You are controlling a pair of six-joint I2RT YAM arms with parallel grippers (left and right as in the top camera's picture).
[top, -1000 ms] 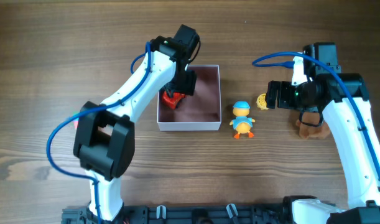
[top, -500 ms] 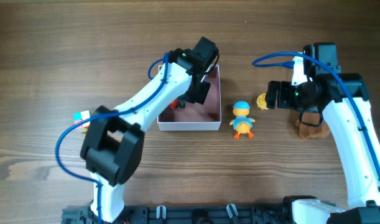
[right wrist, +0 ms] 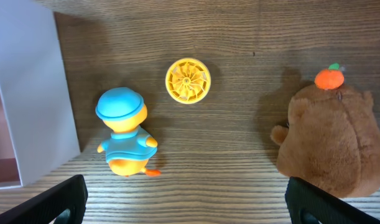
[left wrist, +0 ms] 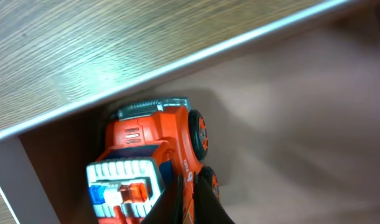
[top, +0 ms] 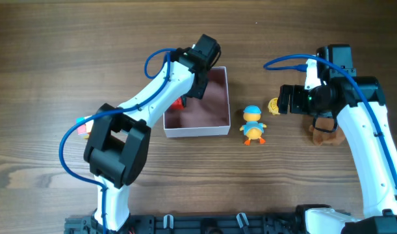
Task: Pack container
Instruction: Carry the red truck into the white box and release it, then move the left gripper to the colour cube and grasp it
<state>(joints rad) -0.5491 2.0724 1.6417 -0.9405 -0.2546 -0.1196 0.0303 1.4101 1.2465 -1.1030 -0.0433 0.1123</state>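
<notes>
I see a brown wood-grain table (top: 55,52) carrying everything. The square white-walled container (top: 197,132) sits on it near the middle. Just beside the container's right wall stands a toy duck (top: 253,123) in a blue cap, and near that lies a small yellow ribbed disc (top: 273,105). Further right rests a brown plush bear (top: 325,133). Well apart, far left, I make out a small multicoloured block (top: 82,127), half hidden.

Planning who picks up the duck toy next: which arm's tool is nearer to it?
Right. The right tool hovers over the bare table just to the duck's right in the overhead view. The left tool is farther off, down in the container on the duck's other side.
</notes>
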